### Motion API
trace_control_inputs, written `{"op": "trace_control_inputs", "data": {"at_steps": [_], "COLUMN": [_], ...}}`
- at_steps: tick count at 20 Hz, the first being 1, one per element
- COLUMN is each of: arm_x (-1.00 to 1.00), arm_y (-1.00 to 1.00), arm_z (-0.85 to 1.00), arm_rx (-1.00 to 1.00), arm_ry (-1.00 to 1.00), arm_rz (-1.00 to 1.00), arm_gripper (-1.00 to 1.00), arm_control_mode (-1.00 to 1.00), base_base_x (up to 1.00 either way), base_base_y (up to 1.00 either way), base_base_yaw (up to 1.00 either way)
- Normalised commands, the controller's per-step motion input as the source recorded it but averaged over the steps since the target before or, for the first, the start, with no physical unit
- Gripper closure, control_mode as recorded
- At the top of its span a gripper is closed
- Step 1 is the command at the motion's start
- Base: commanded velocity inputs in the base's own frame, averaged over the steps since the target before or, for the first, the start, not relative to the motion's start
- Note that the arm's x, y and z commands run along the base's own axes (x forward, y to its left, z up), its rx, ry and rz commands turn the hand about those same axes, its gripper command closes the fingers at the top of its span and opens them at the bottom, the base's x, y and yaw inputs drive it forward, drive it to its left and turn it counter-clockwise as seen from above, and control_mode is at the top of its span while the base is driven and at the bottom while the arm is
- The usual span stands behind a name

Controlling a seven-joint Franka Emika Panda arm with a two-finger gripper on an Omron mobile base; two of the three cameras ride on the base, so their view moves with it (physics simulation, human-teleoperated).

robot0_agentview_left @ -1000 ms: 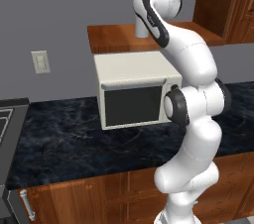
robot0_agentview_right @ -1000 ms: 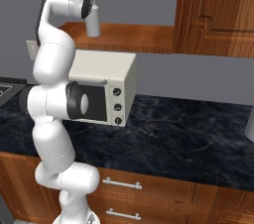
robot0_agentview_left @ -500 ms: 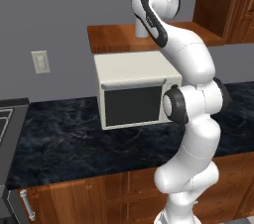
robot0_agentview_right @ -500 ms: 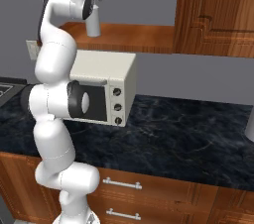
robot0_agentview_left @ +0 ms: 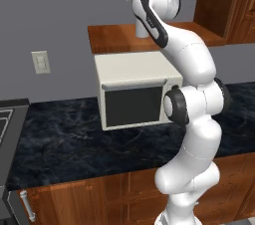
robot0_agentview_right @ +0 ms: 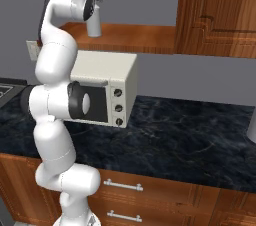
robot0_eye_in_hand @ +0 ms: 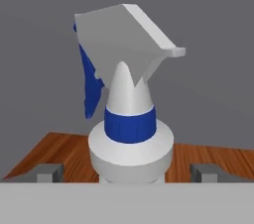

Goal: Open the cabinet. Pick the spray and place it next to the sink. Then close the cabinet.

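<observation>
Hand view, fingers spread wide, flanking the spray, not touching it.

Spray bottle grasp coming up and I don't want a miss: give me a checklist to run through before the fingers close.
1. Gripper open: ok, fingers stand wide apart.
2. Spray centred between the fingers: ok in the hand view.
3. Spray upright on the wooden shelf: ok.
4. Shelf open, no door in the way: ok.
5. Fingers level with the bottle body rather than the nozzle: cannot tell.
6. Path down past the microwave to the sink: cannot tell.
</observation>
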Motion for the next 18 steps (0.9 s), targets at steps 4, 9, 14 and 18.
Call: {"op": "trace_control_inputs", "data": {"at_steps": [4, 9, 14, 18], "arm_x": [0.01, 0.08, 0.00, -0.16], "arm_y": [0.00, 0.00, 0.01, 0.00], "arm_z": [-0.08, -0.03, -0.03, 0.07], "arm_rx": [0.00, 0.00, 0.03, 0.02], "arm_ry": [0.00, 0.00, 0.00, -0.09], "arm_rz": [0.00, 0.01, 0.02, 0.05], "arm_gripper": [-1.00, 1.00, 1.00, 1.00], "arm_control_mode": [-1.00, -1.00, -1.00, -1.00], "base_base_x": [0.00, 0.00, 0.00, 0.00], "base_base_y": [0.00, 0.00, 0.00, 0.00], "base_base_yaw": [0.00, 0.00, 0.00, 0.00]}}
